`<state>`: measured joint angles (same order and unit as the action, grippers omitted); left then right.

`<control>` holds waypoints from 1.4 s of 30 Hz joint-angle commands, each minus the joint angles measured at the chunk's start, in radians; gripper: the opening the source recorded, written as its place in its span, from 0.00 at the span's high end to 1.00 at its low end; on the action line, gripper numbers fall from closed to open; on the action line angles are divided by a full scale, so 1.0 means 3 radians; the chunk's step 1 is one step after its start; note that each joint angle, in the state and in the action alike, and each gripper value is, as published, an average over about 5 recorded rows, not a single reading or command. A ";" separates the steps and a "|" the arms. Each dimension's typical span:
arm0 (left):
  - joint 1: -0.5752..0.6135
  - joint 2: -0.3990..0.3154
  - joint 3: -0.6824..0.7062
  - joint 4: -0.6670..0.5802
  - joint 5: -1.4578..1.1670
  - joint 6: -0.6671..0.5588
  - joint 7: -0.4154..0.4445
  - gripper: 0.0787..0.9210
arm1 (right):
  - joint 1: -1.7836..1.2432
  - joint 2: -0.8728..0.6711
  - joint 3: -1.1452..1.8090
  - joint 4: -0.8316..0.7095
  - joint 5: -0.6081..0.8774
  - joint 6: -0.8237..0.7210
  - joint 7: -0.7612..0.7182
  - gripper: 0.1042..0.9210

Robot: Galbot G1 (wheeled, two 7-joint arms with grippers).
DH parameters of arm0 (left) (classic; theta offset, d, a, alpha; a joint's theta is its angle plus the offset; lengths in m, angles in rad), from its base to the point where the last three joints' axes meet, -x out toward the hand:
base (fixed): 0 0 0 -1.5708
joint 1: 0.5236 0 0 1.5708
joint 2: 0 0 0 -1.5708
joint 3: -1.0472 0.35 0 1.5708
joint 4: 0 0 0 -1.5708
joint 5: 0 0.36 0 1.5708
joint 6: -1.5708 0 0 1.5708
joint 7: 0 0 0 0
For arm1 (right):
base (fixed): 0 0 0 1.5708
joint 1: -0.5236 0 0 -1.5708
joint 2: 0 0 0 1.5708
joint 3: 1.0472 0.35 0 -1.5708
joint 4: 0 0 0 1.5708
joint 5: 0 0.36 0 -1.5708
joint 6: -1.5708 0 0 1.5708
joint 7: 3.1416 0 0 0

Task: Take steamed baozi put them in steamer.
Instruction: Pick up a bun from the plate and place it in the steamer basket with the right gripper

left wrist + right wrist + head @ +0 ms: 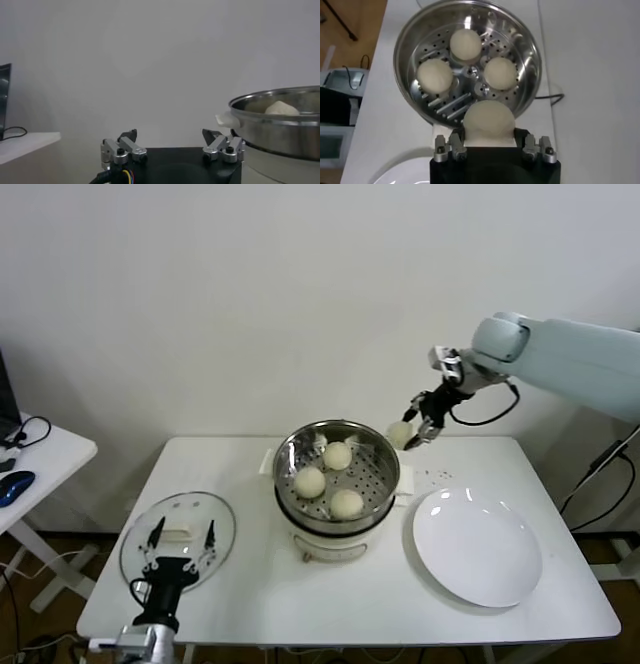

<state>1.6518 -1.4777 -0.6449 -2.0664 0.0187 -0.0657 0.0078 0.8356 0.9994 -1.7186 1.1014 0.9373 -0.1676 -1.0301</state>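
Note:
The steamer (287,467) stands at the table's middle with three baozi on its perforated tray: one at the back (338,455), one on the left (310,481), one at the front (346,503). My right gripper (412,430) is shut on a fourth baozi (400,434) and holds it in the air just past the steamer's back right rim. In the right wrist view that baozi (488,122) sits between the fingers above the steamer's rim (534,60), with the three others beyond it. My left gripper (181,536) is open and empty, parked at the table's front left.
A flat glass lid (140,529) lies front left under my left gripper. A white round plate (477,546) lies right of the steamer. A side table (40,459) with cables stands far left. The steamer's wall (280,134) shows in the left wrist view.

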 commanded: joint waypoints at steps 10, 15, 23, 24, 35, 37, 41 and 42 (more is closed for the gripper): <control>-0.0020 -0.0018 -0.0042 -0.0013 -0.0020 0.0018 -0.0003 0.12 | -0.0436 0.0766 -0.0139 -0.0390 -0.0045 -0.0047 0.0069 0.34; -0.0032 -0.0038 -0.0038 0.0000 -0.0019 0.0024 -0.0005 0.12 | -0.0544 0.0765 -0.0108 -0.0409 -0.0112 -0.0049 0.0092 0.34; -0.0032 -0.0042 -0.0035 0.0019 -0.0016 0.0022 -0.0005 0.12 | -0.0619 0.0761 -0.0077 -0.0413 -0.0158 -0.0050 0.0109 0.34; -0.0032 -0.0042 -0.0034 0.0020 -0.0015 0.0022 -0.0005 0.12 | -0.0620 0.0761 -0.0078 -0.0410 -0.0160 -0.0051 0.0109 0.34; -0.0027 -0.0050 -0.0028 0.0035 -0.0014 0.0013 -0.0004 0.12 | -0.0608 0.0704 -0.0085 -0.0393 -0.0210 -0.0052 0.0113 0.34; -0.0026 -0.0052 -0.0023 0.0036 -0.0011 0.0012 -0.0003 0.12 | -0.0610 0.0689 -0.0083 -0.0380 -0.0220 -0.0054 0.0119 0.34; -0.0028 -0.0052 -0.0020 0.0039 -0.0007 0.0012 -0.0002 0.12 | -0.0613 0.0669 -0.0079 -0.0366 -0.0233 -0.0055 0.0128 0.34; -0.0028 -0.0052 -0.0020 0.0040 -0.0007 0.0012 -0.0002 0.12 | -0.0615 0.0668 -0.0077 -0.0364 -0.0235 -0.0055 0.0132 0.34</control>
<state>1.6436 -1.4929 -0.6518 -2.0555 0.0151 -0.0616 0.0065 0.6602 1.2003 -1.7449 0.9910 0.8742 -0.1838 -0.9954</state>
